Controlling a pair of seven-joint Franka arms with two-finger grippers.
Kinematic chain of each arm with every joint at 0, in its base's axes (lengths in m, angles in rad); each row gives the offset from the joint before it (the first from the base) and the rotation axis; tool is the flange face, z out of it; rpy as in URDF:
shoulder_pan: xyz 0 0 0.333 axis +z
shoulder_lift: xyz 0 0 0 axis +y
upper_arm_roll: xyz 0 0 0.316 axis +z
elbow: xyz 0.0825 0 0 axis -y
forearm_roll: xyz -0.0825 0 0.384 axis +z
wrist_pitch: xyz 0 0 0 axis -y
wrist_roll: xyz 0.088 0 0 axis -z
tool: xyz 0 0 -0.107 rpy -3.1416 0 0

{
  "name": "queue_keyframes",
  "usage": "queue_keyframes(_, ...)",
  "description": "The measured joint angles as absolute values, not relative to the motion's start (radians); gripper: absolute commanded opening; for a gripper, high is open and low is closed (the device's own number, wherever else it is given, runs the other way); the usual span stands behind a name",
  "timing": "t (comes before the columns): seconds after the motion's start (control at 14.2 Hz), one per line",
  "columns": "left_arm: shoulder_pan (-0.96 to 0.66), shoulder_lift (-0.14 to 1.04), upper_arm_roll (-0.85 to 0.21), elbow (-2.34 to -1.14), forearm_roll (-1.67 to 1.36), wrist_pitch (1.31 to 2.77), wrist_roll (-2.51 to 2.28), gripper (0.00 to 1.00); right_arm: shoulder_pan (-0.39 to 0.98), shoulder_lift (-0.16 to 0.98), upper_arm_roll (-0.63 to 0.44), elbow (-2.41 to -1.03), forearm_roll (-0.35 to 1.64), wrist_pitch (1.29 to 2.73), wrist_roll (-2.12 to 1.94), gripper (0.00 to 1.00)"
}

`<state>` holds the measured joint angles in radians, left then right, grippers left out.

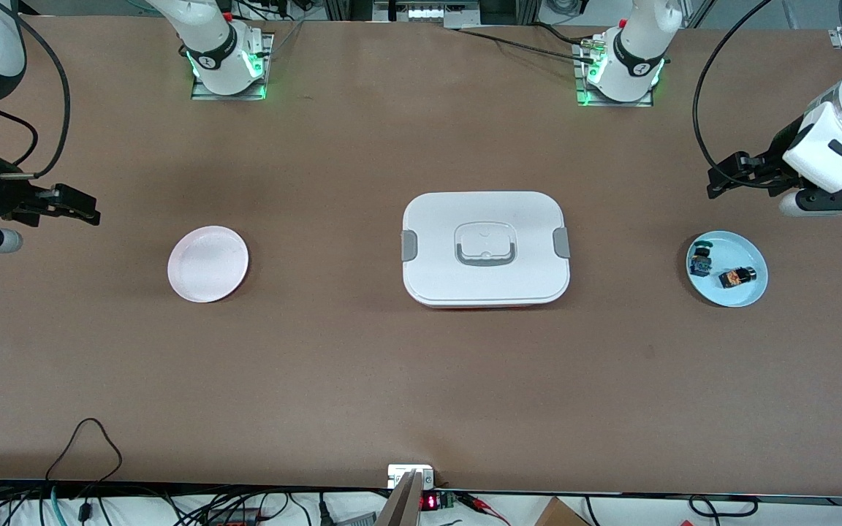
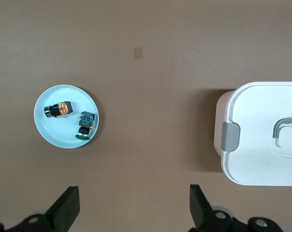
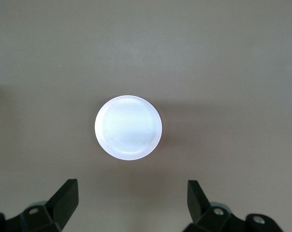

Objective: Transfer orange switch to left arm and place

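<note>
The orange switch (image 1: pixel 737 277) (image 2: pixel 57 109) lies on a light blue plate (image 1: pixel 735 296) (image 2: pixel 59 133) at the left arm's end of the table. The white box (image 1: pixel 485 248) (image 2: pixel 262 135), lidded with grey clips, sits mid-table. My left gripper (image 1: pixel 717 186) (image 2: pixel 135 205) hangs open and empty over bare table close to the blue plate, touching nothing. My right gripper (image 1: pixel 88 212) (image 3: pixel 132 203) hangs open and empty over bare table at the right arm's end, close to a pale pink plate (image 1: pixel 207 264) (image 3: pixel 128 127).
A small blue-and-black component (image 1: pixel 701 261) (image 2: pixel 86 124) shares the blue plate with the switch. The pink plate holds nothing. Wide bare brown table lies between each plate and the box. Cables run along the table edge nearest the front camera.
</note>
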<state>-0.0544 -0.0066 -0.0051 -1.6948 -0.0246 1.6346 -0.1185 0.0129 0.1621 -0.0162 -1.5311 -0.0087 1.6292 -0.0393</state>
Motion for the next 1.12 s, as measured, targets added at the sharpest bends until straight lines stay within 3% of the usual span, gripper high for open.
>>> queue_keyframes(0.77,-0.054,-0.007,-0.005,-1.695,-0.025,1.635,-0.118,1.00,0.014,0.131,-0.010,-1.537,-0.009,1.570,-0.039,1.00)
queue_keyframes(1.12,-0.054,-0.007,-0.005,-1.695,-0.025,1.634,-0.118,1.00,0.014,0.053,-0.010,-1.640,-0.009,1.601,-0.039,1.00)
